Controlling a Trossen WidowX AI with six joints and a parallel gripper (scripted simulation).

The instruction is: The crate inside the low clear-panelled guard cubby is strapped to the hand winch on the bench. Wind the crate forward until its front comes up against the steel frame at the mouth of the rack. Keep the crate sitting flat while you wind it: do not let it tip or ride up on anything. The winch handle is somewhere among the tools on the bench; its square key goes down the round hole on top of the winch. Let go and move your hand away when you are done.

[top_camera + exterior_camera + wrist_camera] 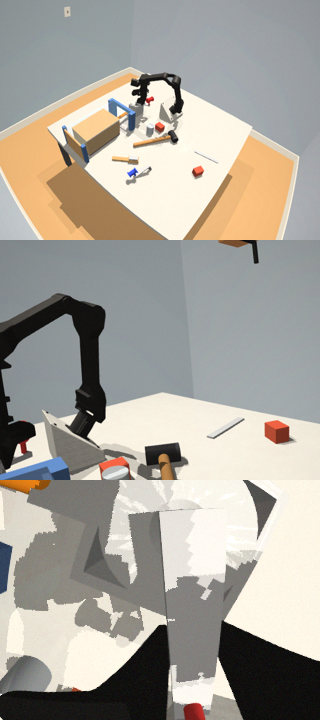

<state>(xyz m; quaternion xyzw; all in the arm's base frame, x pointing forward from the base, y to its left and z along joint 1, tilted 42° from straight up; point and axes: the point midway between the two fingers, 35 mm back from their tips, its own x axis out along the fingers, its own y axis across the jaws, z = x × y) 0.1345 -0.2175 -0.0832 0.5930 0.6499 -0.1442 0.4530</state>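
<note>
The crate point(95, 124) sits flat in the clear-panelled cubby, with a gap between its front and the blue frame point(121, 105) point(62, 468) at the mouth. The grey winch point(135, 109) point(145, 600) stands beyond the frame. A winch handle with a pale flat arm point(195, 555) and a red knob point(149, 99) point(23, 447) point(194, 711) lies across the top of the winch; its key and the hole are hidden. My gripper point(140, 103) point(190, 630) points down over the winch and is shut on the flat arm, between its far end and the knob.
An orange-handled tool point(123, 114) lies by the mouth. A grey cylinder point(149, 129) and red block point(159, 127) stand near the arm base. A mallet point(155, 140), brush point(125, 159), blue-knobbed crank point(132, 172), flat strip point(206, 156) and second red block point(197, 171) lie farther off.
</note>
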